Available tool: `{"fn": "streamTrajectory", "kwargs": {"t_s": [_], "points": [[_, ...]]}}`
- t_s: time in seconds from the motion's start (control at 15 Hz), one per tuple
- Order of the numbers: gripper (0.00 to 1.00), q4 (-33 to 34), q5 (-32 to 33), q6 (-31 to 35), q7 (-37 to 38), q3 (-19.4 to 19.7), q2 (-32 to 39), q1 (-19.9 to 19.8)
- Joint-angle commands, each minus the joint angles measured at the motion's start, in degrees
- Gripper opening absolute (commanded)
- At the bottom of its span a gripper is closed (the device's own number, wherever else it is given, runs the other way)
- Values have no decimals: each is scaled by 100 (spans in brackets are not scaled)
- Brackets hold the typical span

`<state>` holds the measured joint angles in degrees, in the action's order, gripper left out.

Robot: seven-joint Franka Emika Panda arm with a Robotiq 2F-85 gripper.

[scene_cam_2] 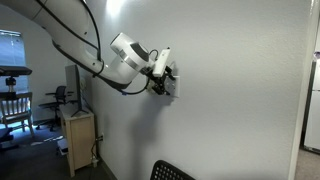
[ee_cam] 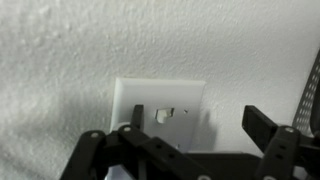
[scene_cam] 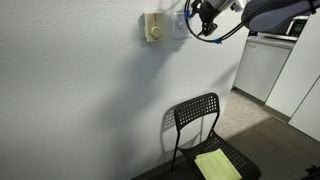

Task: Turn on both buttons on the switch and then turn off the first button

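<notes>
In the wrist view our tool (ee_cam: 197, 120) is spread open and empty, one fingertip (ee_cam: 137, 112) at the left button (ee_cam: 135, 97) of the switch (ee_cam: 175, 95), which lies just below mid-view on the wall (ee_cam: 60, 40), its long axis twelve to six.

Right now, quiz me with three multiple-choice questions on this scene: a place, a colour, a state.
1. The cream dial box sits: A on a desk; B on the wall beside the switch; C on the floor.
2. The cloth on the chair is: A red; B blue; C yellow-green.
3. The gripper is: A open at the switch; B shut on the cloth; C shut on the dial.
B, they hang side by side; C, plain on the seat; A, fingers stand apart in the wrist view.
</notes>
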<state>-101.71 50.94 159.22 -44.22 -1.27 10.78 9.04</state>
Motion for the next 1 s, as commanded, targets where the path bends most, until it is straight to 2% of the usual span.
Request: {"fn": "streamTrajectory", "kwargs": {"t_s": [0.0, 0.4, 0.93], "points": [[100, -184, 170, -146, 154, -36, -250, -204], [100, -274, -9, -14, 167, -88, -147, -350], [100, -212, 53, -168, 88, -173, -157, -294]]}}
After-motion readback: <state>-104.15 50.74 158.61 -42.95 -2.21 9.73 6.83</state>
